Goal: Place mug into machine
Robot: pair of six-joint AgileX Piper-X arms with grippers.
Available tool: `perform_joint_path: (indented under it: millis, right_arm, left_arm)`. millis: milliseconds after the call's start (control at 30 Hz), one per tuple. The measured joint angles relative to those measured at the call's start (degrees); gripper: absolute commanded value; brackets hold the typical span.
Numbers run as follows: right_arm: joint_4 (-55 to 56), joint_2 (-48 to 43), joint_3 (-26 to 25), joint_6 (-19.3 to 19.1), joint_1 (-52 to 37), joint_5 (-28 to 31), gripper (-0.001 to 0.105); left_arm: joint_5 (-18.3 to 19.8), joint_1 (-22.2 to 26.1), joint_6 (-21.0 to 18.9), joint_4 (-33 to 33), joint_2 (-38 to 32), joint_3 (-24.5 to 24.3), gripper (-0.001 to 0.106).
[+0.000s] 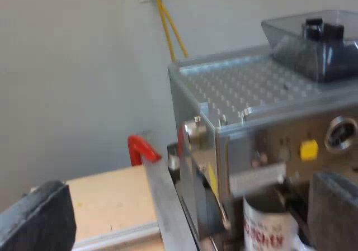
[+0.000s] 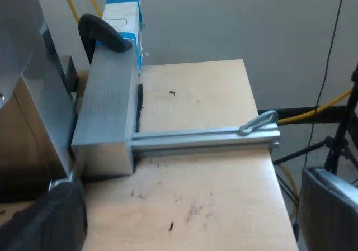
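Behind is a grey wall, below a pale wooden desk. The white mug with red lettering stands under the steel espresso machine, at its front. My left end effector and right end effector are wide and empty. I would back the left one straight away, without touching the mug.

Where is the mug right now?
In the left wrist view, the mug is at the machine's front, just below the yellow button.

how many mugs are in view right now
1. A mug with red lettering is at the front of the espresso machine, under its panel. Others may be hidden behind the machine.
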Motion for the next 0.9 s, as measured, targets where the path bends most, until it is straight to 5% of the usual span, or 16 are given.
perform_joint_path:
  millis: [300,600,733,900]
  right_arm:
    - [6.2,-16.5,5.6,0.0,0.0,0.0,0.078]
    - [9.1,-16.8,8.2,0.6,0.0,-2.3,0.078]
    - [9.1,-16.8,8.2,0.8,0.0,-3.5,0.078]
    - [8.1,-16.8,9.9,0.8,0.0,-3.6,0.078]
  left_arm:
    - [-2.0,0.0,0.0,10.0,-8.3,-0.1,0.085]
    - [-5.6,0.0,0.0,20.3,-8.4,-0.3,0.085]
    - [-6.1,0.0,0.0,19.2,-8.4,2.4,0.085]
    - [-6.0,0.0,0.0,11.6,-8.3,11.9,0.085]
